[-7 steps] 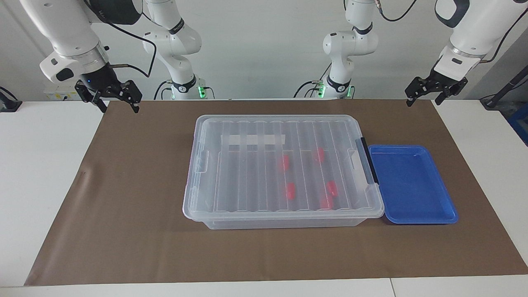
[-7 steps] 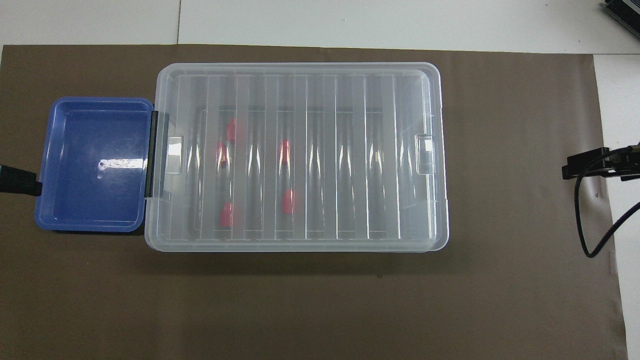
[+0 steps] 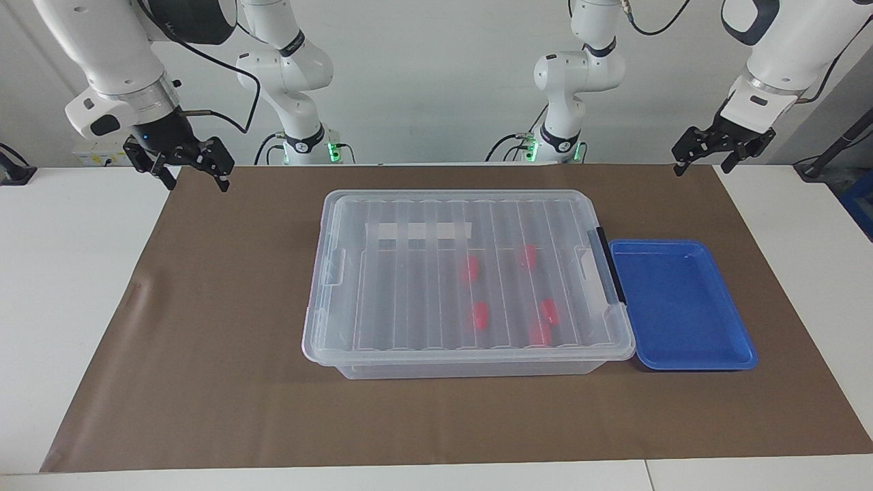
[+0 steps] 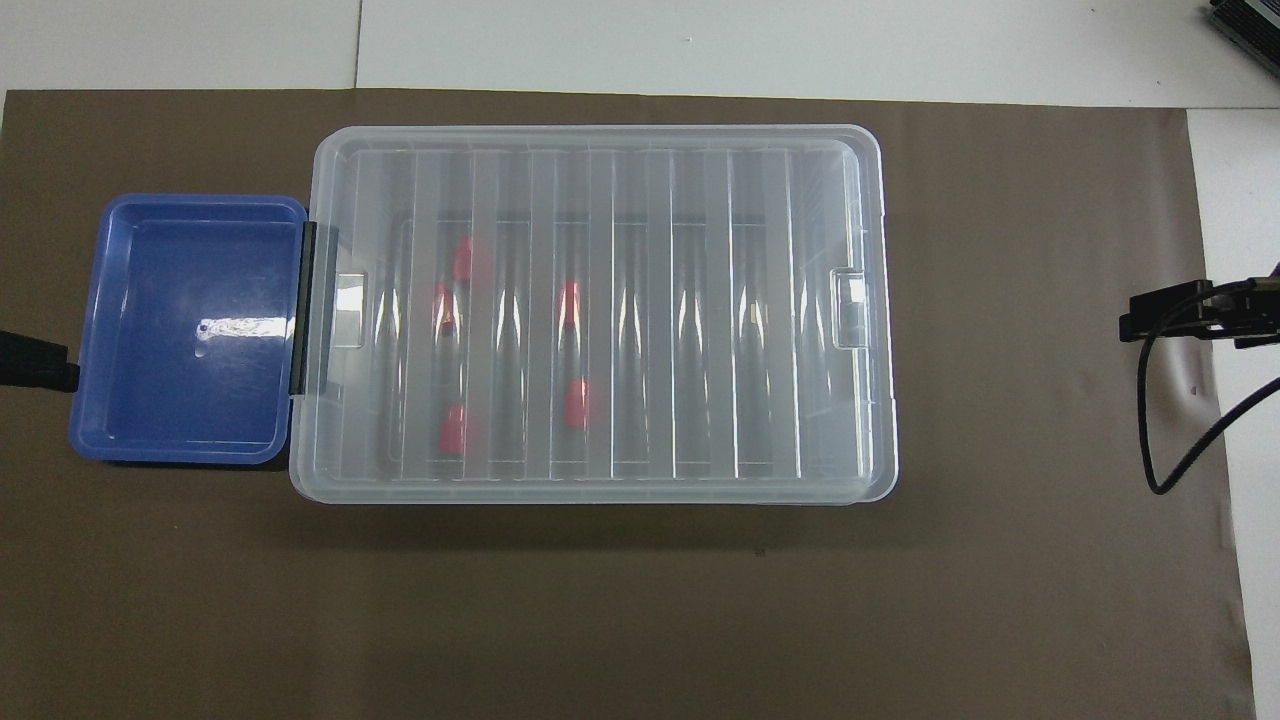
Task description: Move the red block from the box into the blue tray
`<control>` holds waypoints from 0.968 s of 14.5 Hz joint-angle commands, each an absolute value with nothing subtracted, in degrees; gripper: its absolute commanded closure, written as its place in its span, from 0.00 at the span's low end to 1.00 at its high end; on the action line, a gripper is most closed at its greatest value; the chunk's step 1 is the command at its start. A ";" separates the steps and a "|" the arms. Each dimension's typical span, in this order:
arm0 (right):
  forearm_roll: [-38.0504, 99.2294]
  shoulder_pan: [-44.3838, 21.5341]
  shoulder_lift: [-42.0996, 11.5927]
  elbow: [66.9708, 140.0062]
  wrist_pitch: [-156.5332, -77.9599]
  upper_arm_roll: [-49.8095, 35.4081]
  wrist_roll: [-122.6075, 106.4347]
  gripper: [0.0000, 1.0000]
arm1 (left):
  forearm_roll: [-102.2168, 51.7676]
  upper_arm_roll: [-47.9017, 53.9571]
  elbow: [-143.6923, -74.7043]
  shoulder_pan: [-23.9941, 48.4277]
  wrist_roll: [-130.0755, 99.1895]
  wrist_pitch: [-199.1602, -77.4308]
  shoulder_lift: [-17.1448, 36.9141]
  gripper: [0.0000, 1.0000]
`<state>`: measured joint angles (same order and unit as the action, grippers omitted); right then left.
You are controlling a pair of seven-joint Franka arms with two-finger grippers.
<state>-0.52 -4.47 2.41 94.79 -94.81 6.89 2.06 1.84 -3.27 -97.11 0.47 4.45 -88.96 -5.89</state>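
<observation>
The right gripper [image 3: 194,174] hangs with its fingers apart over the edge of the brown mat [image 3: 204,327] that covers the surface, well apart from the box [image 3: 464,341]. The box stands in the middle with its ribbed lid [image 3: 409,286] closed over five red blocks [image 3: 480,316], all toward the left arm's end, so the lid blocks the way to them. Touching the box at that end lies one blue tray [image 3: 682,354] with nothing in it, and the left gripper [image 3: 702,166] waits above the mat's corner, fingers apart.

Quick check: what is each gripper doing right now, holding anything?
Left gripper: open, holding nothing, over the mat's corner.
Right gripper: open, holding nothing, over the mat's edge.
</observation>
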 commanded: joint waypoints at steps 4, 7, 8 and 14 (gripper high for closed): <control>0.70 -9.48 -6.40 96.77 -109.49 6.15 5.70 0.00 | 0.79 -2.99 -97.65 0.88 -0.35 -89.30 -6.94 0.00; 0.79 -13.52 -10.10 97.21 -114.60 6.15 6.68 0.00 | 0.79 -2.64 -97.74 0.88 -0.53 -89.38 -6.94 0.00; 0.79 -14.32 -10.72 97.21 -115.04 6.15 7.03 0.00 | 0.79 -2.64 -97.73 0.88 -0.53 -89.47 -6.94 0.00; 0.79 -17.14 -10.46 102.30 -118.21 5.37 6.86 0.00 | 0.88 -1.41 -98.09 1.75 -4.65 -90.26 -7.03 0.00</control>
<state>-0.32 -17.69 -11.86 99.03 -115.92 6.32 6.50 1.61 -2.09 -97.11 0.56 -2.08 -89.20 -5.96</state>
